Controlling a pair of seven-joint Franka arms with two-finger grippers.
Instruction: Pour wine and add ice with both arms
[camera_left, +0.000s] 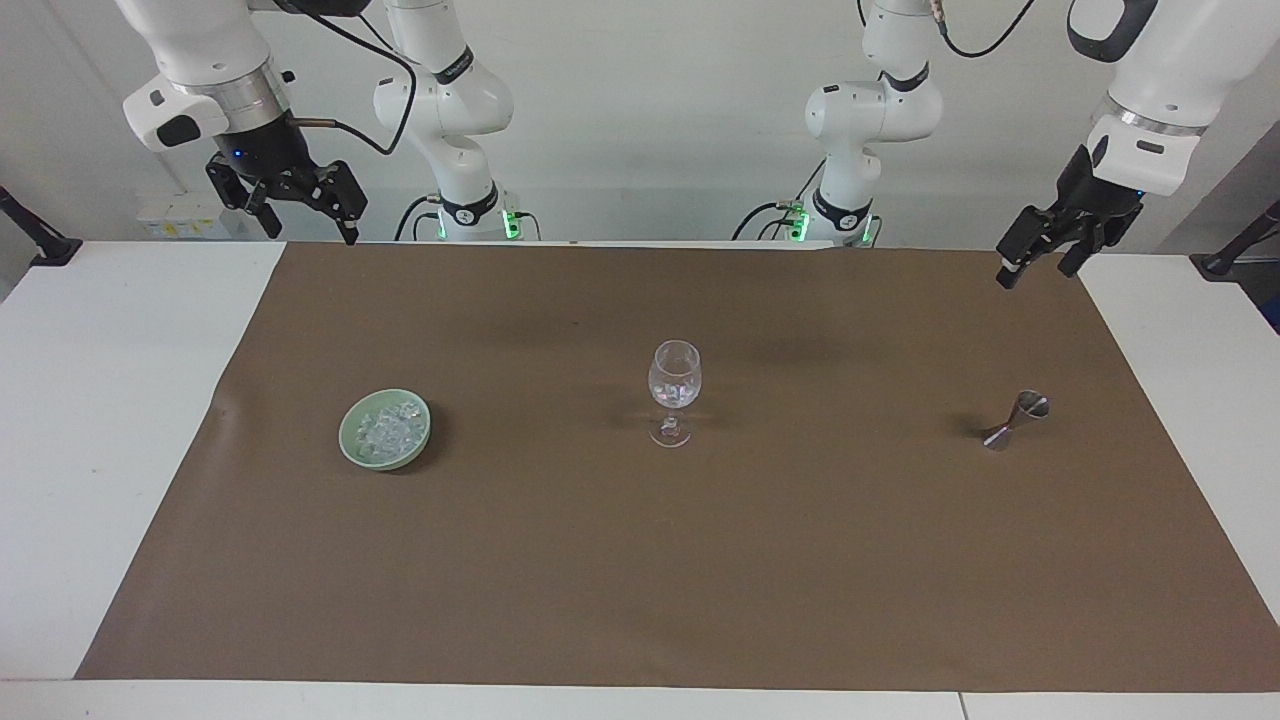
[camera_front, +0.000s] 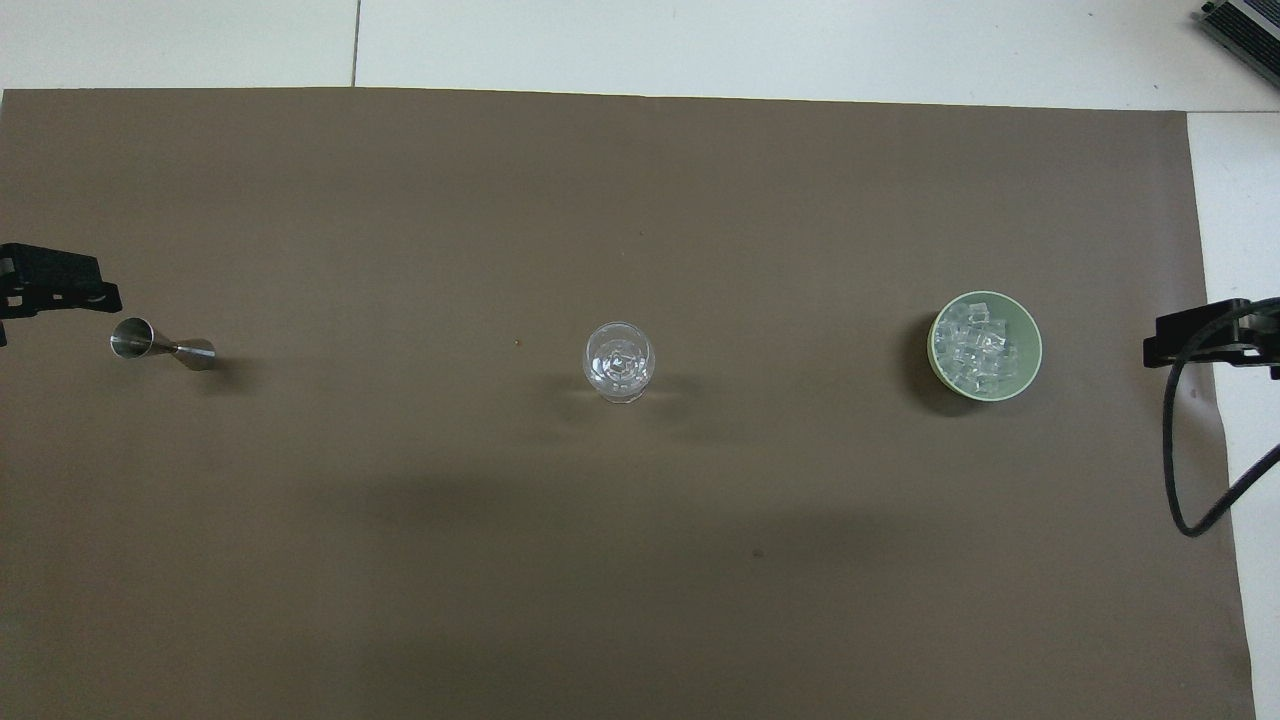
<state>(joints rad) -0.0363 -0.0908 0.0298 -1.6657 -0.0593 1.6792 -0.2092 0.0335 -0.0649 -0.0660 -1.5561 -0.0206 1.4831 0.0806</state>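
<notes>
A clear stemmed glass (camera_left: 675, 390) (camera_front: 619, 362) stands upright mid-mat. Ice (camera_left: 388, 430) (camera_front: 978, 345) fills a pale green bowl (camera_left: 346, 437) (camera_front: 1034, 352) toward the right arm's end. A steel jigger (camera_left: 1015, 420) (camera_front: 160, 343) stands toward the left arm's end. No wine shows. My right gripper (camera_left: 310, 235) (camera_front: 1200, 335) hangs open and empty, high over the mat's edge near the robots. My left gripper (camera_left: 1038, 268) (camera_front: 50, 285) hangs open and empty, up in the air close to the jigger in the overhead view.
A brown mat (camera_left: 640, 560) covers most of the white table (camera_left: 100, 400). A black cable (camera_front: 1185, 450) loops down from the right arm past the mat's edge. Both arm bases (camera_left: 470, 215) stand at the table's robot end.
</notes>
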